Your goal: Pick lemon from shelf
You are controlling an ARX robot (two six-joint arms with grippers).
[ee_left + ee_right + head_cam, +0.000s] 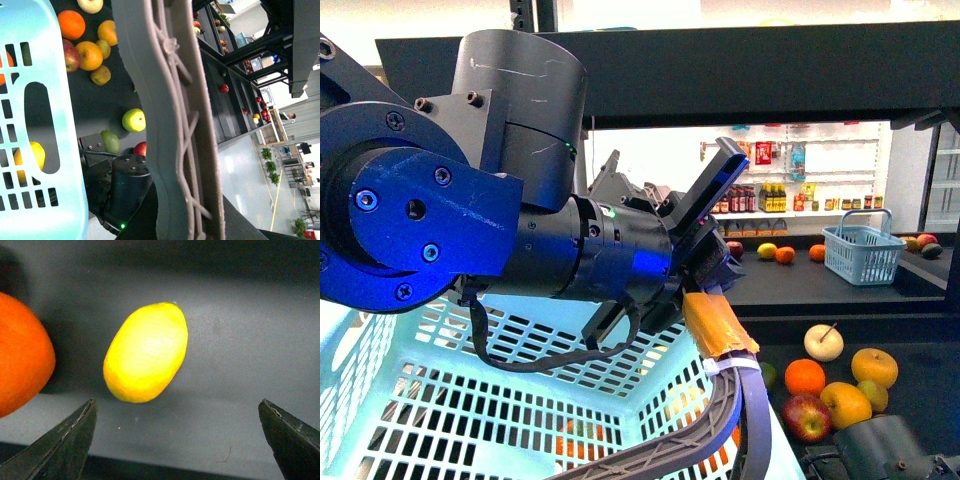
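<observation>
The lemon (146,352), oval and bright yellow, lies on the shelf's flat dark tray (240,340) in the right wrist view. My right gripper (177,440) is open just short of it, its two black fingertips (75,435) spread wide and touching nothing. An orange (22,357) lies close beside the lemon. In the front view the black-framed shelf (720,70) fills the background; which of its fruits is this lemon I cannot tell. My left gripper (170,50) is shut on the grey handle of the basket.
A light blue mesh basket (470,400) fills the lower left. Apples and oranges (805,377) lie on the near tray. A small blue basket (863,253) stands on the far tray. White wall shelves of bottles (790,190) lie behind.
</observation>
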